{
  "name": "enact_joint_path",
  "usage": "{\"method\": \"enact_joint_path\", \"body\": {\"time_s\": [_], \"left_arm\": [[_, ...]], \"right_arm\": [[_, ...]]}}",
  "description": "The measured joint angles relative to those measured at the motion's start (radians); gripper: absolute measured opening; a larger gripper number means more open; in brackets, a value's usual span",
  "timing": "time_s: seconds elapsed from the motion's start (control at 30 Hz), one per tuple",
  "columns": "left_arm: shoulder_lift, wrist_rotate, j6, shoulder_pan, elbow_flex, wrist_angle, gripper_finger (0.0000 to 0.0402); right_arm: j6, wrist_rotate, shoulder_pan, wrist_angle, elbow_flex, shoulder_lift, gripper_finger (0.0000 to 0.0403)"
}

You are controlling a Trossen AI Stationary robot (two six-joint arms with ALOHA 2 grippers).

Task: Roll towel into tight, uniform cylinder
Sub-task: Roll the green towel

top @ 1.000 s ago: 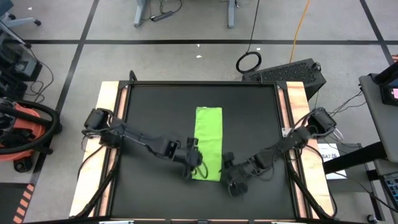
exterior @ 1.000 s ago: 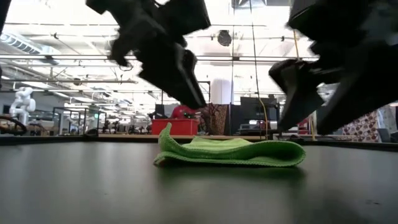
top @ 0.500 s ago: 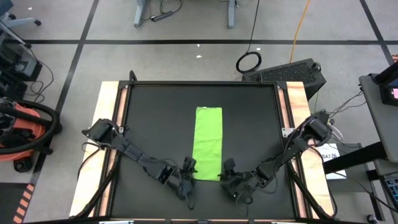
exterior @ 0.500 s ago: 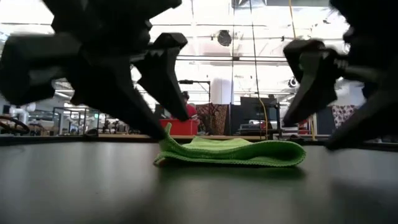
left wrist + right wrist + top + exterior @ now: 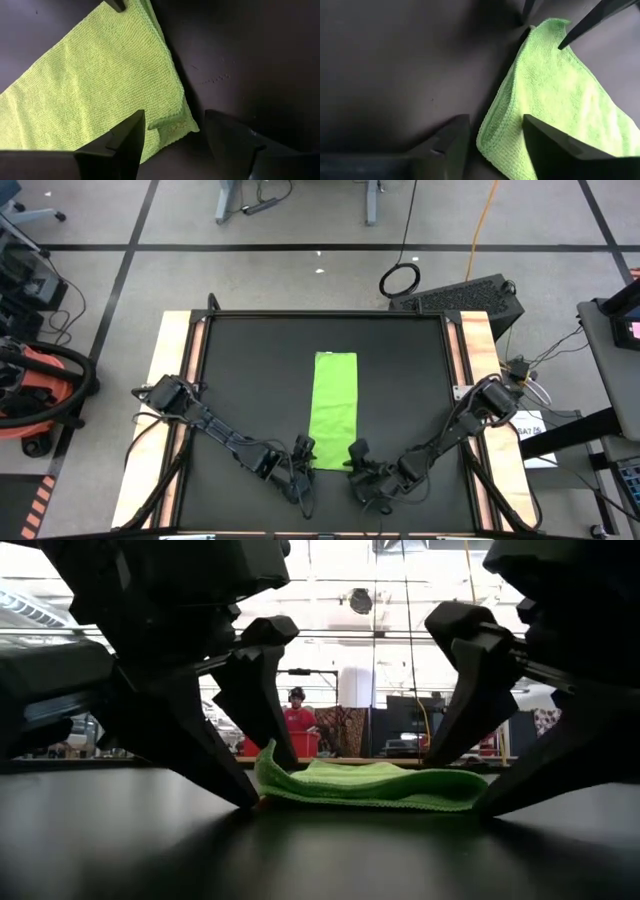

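Starting on the black table mat (image 5: 240, 380), you have the lime-green soft cloth towel (image 5: 334, 408) lying flat as a long folded strip at its middle. Pinch both near corners evenly so the first turn stays straight and tight. Your left gripper (image 5: 300, 463) straddles one near corner, spread and holding nothing; your right gripper (image 5: 358, 463) likewise brackets the other, released. Compared with a second ago, both grippers have dropped lower and closed in on that near edge.
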Motion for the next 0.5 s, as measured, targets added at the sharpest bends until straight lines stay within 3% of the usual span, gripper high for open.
{"method": "enact_joint_path", "body": {"time_s": [0.27,0.5], "left_arm": [[0.001,-0.001,0.000,0.000,-0.007,0.014,0.0182],[0.001,0.016,-0.001,0.001,-0.007,0.014,0.0173]], "right_arm": [[0.071,-0.001,-0.024,-0.007,-0.002,0.006,0.0017],[0.152,0.009,-0.034,-0.020,-0.005,-0.010,0.0002]]}}
